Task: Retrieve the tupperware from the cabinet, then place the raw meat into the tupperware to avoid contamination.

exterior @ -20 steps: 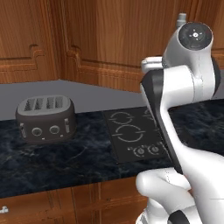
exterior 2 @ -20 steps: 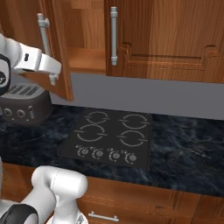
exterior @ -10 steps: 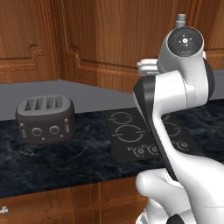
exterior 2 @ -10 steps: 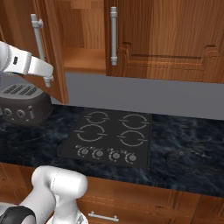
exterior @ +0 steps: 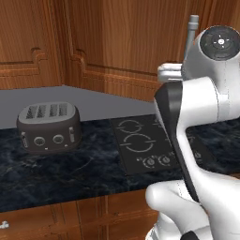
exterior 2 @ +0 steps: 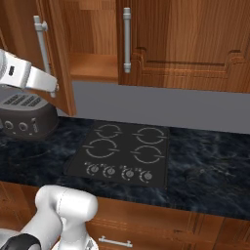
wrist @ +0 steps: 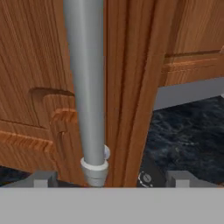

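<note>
We see a glossy white arm [exterior: 206,108] built of rounded shells, with a black band along one link and a dark round joint cap marked by a small white centre; its white base [exterior 2: 63,215] bulges, dark at the lower joint

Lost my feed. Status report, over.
Gripper at door handle, grip unclear. Cabinet door part open, shelf bare as seen. Toaster below door.

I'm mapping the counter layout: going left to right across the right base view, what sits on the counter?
toaster → stovetop → bare dark counter.
</note>
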